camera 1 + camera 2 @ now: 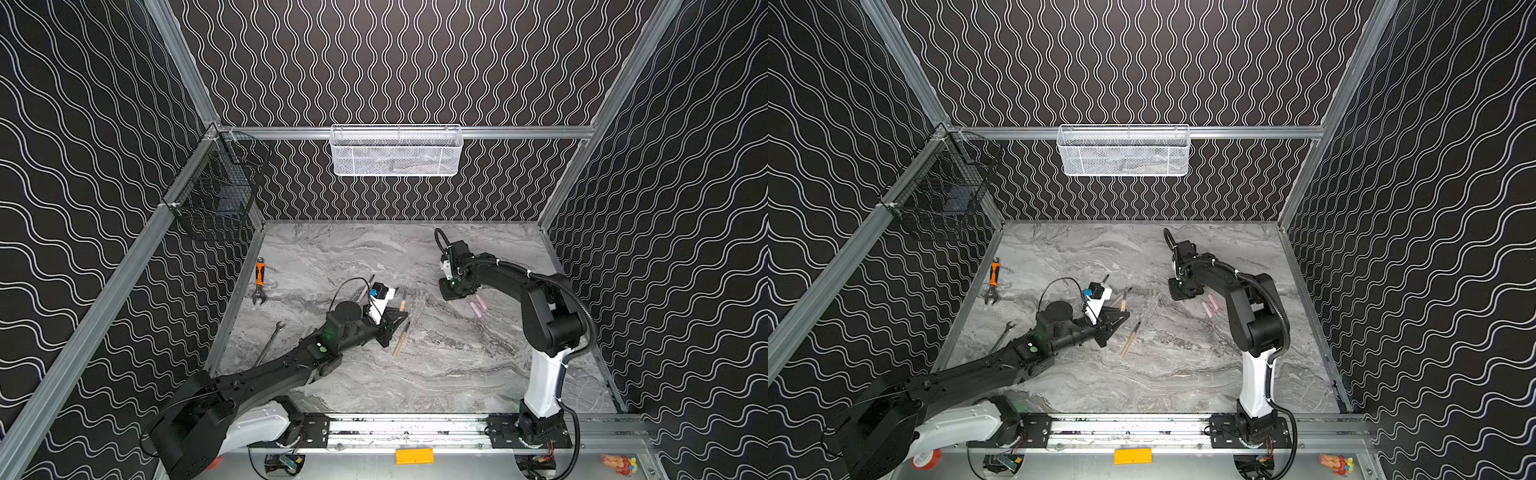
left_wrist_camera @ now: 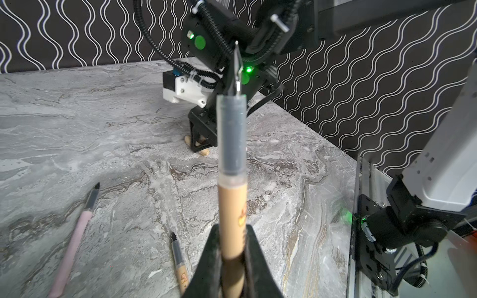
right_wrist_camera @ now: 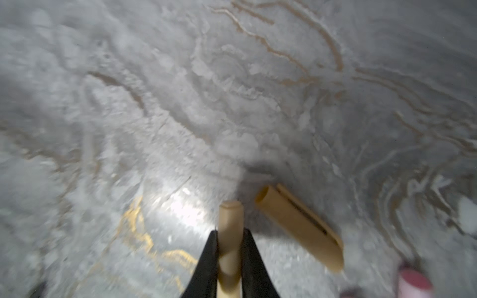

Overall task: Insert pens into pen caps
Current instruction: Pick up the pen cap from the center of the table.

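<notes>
My left gripper (image 2: pixel 232 233) is clamped on a tan pen (image 2: pixel 231 203), low on its barrel. The pen's dark tip points away from the gripper, upward. My right gripper (image 3: pixel 230 233) is down at the desk (image 1: pixel 457 374), its jaws pinched on a tan cap (image 3: pixel 230 219) whose end sticks out past them. A second tan cap (image 3: pixel 299 227) lies flat just beside it, clear of the jaws. The pink caps (image 1: pixel 475 308) lie near, toward the right arm's base. A second tan pen (image 1: pixel 401 338) and a pink pen (image 2: pixel 74 240) lie loose on the desk near my left gripper.
</notes>
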`<move>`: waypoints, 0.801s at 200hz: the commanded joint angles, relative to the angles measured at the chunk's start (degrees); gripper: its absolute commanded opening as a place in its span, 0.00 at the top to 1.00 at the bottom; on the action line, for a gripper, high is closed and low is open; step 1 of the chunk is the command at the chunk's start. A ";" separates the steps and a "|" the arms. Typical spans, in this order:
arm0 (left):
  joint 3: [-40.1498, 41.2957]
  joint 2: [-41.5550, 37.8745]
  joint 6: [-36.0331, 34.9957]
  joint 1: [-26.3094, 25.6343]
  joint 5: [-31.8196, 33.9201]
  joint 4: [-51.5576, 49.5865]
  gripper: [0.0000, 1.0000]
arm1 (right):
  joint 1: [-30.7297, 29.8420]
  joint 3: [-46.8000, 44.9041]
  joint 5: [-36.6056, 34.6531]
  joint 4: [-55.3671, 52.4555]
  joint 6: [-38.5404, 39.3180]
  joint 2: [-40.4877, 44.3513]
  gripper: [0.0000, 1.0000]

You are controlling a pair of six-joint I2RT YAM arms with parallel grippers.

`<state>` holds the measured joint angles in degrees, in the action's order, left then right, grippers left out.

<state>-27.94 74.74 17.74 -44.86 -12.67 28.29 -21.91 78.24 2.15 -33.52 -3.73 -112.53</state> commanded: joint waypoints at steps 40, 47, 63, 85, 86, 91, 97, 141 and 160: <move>0.26 0.23 -2.66 -0.22 1.61 4.79 0.91 | -1.61 -10.89 6.09 14.68 -2.08 17.96 0.85; 0.58 0.39 -3.00 -0.23 1.97 5.85 0.91 | -2.26 -12.77 6.68 17.16 -2.30 20.56 0.85; 0.87 1.01 -4.01 -0.31 2.05 7.79 0.91 | -4.08 -16.14 8.50 21.83 -2.84 26.03 0.85; 1.08 1.63 -4.39 -0.40 1.87 10.00 0.91 | -6.41 -20.58 11.08 29.51 -4.78 32.94 0.85; 1.11 1.68 -4.34 -0.45 1.87 10.06 0.91 | -6.49 -20.62 11.23 29.93 -4.97 33.18 0.85; 1.14 1.79 -4.10 -0.41 1.70 10.52 0.91 | -6.82 -22.49 11.88 31.77 -5.70 34.59 0.85; 1.01 2.07 -3.91 -0.43 1.44 10.72 0.91 | -7.29 -23.65 12.16 33.66 -6.61 35.93 0.85; -1.38 4.06 -1.99 -0.70 0.98 8.82 0.91 | -10.14 -29.28 13.50 46.65 -10.89 42.56 0.84; -1.76 4.54 -0.46 -0.67 0.67 9.20 0.91 | -11.84 -30.50 12.65 50.56 -10.91 44.40 0.84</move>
<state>-28.82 78.67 15.07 -45.47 -11.07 35.46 -32.34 49.01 14.70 6.52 -12.86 -70.04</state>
